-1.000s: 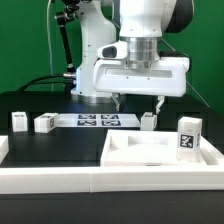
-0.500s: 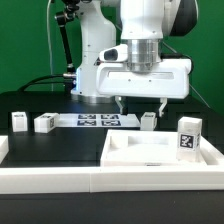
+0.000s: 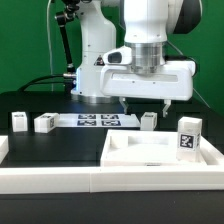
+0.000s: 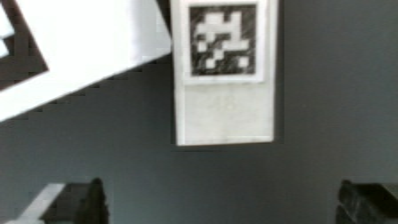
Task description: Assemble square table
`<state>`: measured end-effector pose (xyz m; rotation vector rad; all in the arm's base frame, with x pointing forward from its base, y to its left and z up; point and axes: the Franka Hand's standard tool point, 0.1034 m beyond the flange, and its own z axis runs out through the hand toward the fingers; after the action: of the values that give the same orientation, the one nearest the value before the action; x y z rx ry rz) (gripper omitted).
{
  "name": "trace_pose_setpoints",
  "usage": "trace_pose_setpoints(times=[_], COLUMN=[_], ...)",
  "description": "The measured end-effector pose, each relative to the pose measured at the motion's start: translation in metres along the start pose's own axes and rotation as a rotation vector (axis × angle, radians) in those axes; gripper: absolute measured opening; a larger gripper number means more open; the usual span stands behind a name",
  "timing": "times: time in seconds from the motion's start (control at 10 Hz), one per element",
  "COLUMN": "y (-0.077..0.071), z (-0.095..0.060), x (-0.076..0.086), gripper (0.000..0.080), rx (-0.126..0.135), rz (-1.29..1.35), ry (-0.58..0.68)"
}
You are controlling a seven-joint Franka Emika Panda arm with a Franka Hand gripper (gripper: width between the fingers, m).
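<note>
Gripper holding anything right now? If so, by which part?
Nothing is held. The gripper is open and hangs clear above the table. A white tagged leg lies on the table below it, untouched.

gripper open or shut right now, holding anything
gripper: open, holding nothing, just above a table leg
</note>
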<state>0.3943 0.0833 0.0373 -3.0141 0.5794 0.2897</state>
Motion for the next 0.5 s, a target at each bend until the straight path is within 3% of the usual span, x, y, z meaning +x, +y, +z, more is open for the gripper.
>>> trace_pose_setpoints(times=[0.2, 0.5], y=[-0.0028, 0.0013], z=[-0.0052, -0.005], x=[0.0057, 0.003], gripper=[0.0649, 0.0649], rx=[0.003, -0.015], rz=[0.003, 0.017], ry=[-0.09, -0.282])
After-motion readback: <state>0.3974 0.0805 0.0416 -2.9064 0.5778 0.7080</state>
